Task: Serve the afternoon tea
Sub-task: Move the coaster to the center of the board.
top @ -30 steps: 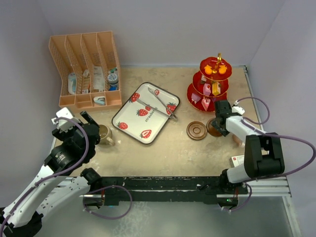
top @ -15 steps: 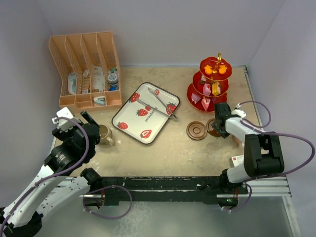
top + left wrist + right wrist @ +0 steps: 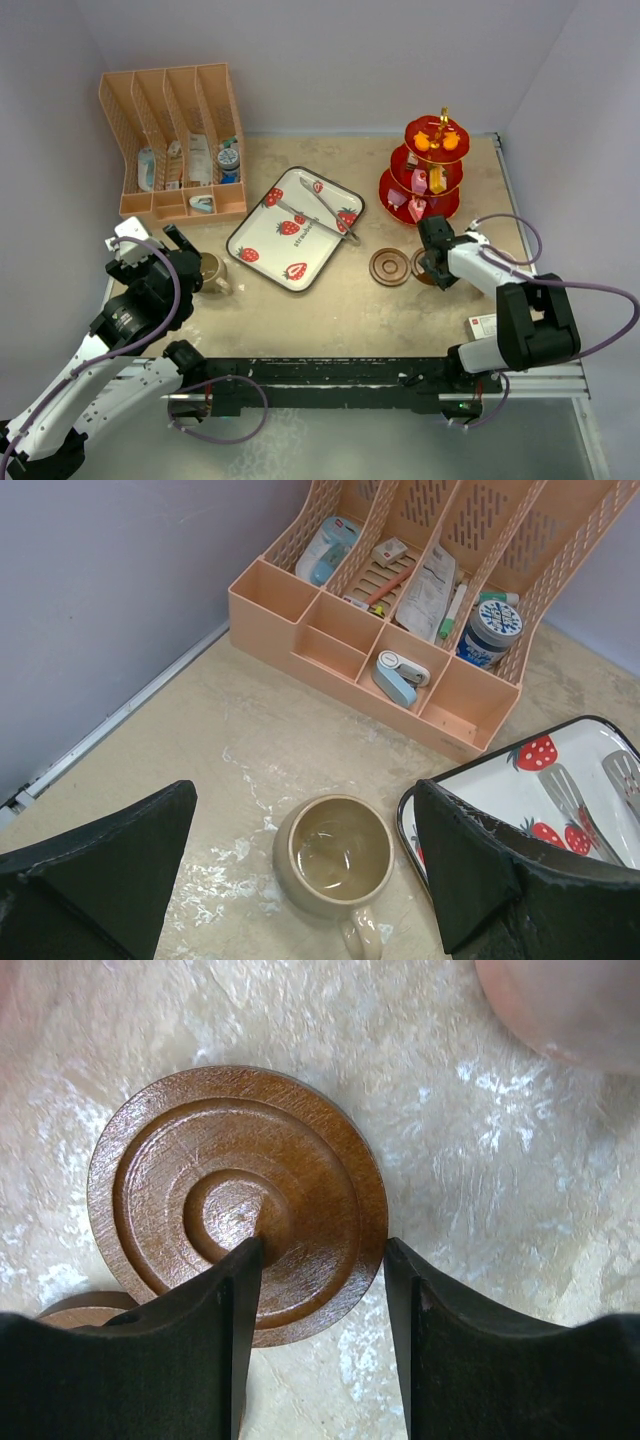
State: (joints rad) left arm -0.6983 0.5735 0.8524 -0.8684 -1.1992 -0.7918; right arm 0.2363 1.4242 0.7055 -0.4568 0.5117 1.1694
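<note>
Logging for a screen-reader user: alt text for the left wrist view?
The left gripper, open, frames a tan mug standing on the beige table. Behind it stands a peach divided rack of office supplies; at right, a strawberry-print tray holds metal tongs.

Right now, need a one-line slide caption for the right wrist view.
Right end effector straddling the rim of a brown saucer on the beige table, second saucer at lower left.

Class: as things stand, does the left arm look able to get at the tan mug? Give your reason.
Probably yes. The left gripper is held open, high up and to the left of the tan mug, with nothing covering it. The strawberry tray close beside it may crowd one finger.
</note>
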